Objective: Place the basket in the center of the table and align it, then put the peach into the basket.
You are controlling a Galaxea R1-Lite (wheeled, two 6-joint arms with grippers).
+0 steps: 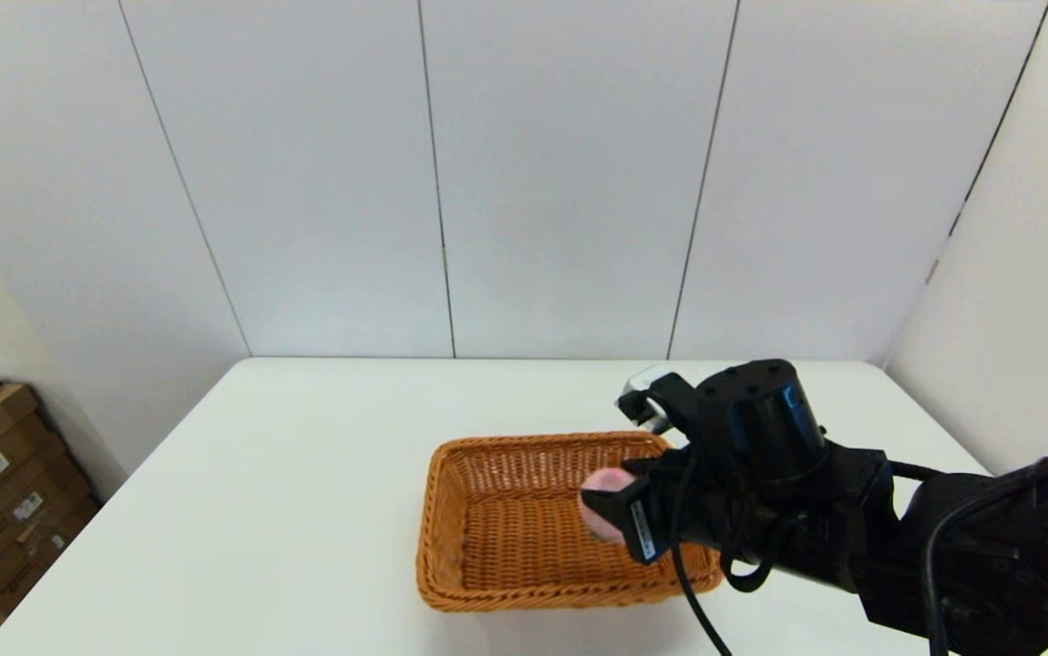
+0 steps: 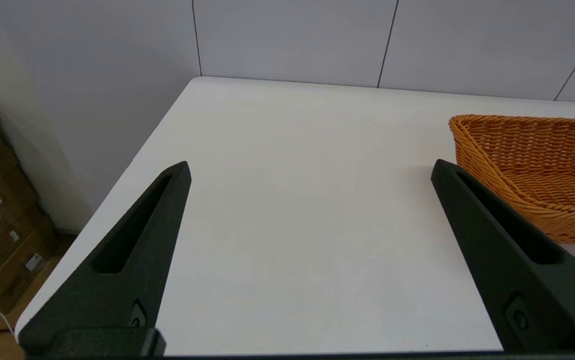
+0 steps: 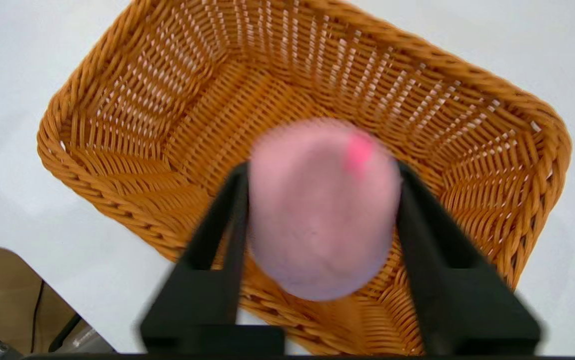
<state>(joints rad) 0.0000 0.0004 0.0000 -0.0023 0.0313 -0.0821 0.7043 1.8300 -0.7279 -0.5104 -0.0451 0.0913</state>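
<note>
Right gripper (image 3: 321,200) was clamped on the peach (image 3: 322,210), hanging directly over the basket (image 1: 506,528) interior, so prob just a straight drop. Left gripper (image 2: 310,175) sat spread, parked w/ nothing, off beside basket.

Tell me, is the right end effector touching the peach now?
Touching. In the right wrist view, the right end effector has one finger pressed against each side of the peach, with no gap visible, above the basket.
</note>
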